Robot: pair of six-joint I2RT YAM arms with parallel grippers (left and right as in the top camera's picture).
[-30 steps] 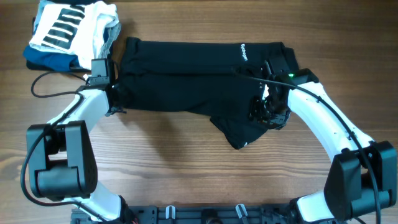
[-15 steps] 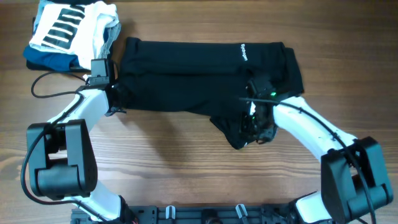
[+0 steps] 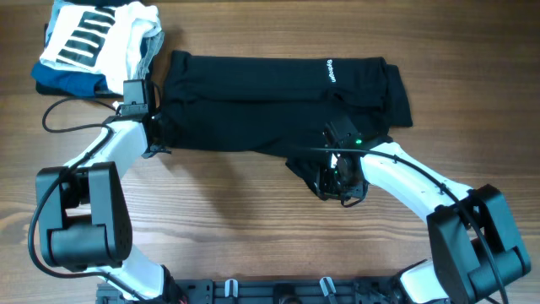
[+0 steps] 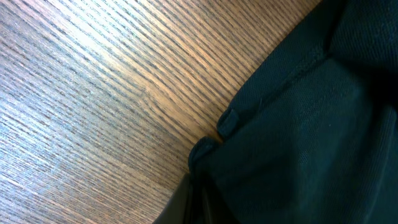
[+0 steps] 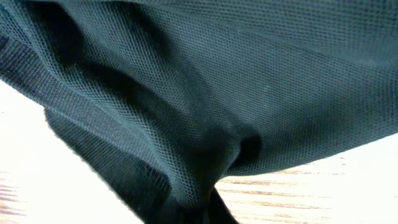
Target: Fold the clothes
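The clothes (image 3: 253, 101) are a black garment with small white lettering, spread across the far middle of the table, with a flap hanging toward the front at the centre right. My left gripper (image 3: 157, 142) sits at the garment's left edge. In the left wrist view it (image 4: 198, 208) is shut on the black hem (image 4: 311, 137). My right gripper (image 3: 332, 179) is on the lower flap. In the right wrist view it (image 5: 205, 208) is shut on a bunched fold of the mesh fabric (image 5: 217, 81), which fills most of that view.
A folded pile (image 3: 97, 42) of white, black-striped and blue fabric lies at the far left corner. A black cable (image 3: 59, 127) loops beside the left arm. Bare wood (image 3: 236, 236) stretches in front of the garment, and both arm bases stand at the front edge.
My right gripper has slid left and toward the front along the garment to its lower flap and has shut on it. The left arm has stayed in place at the left edge.
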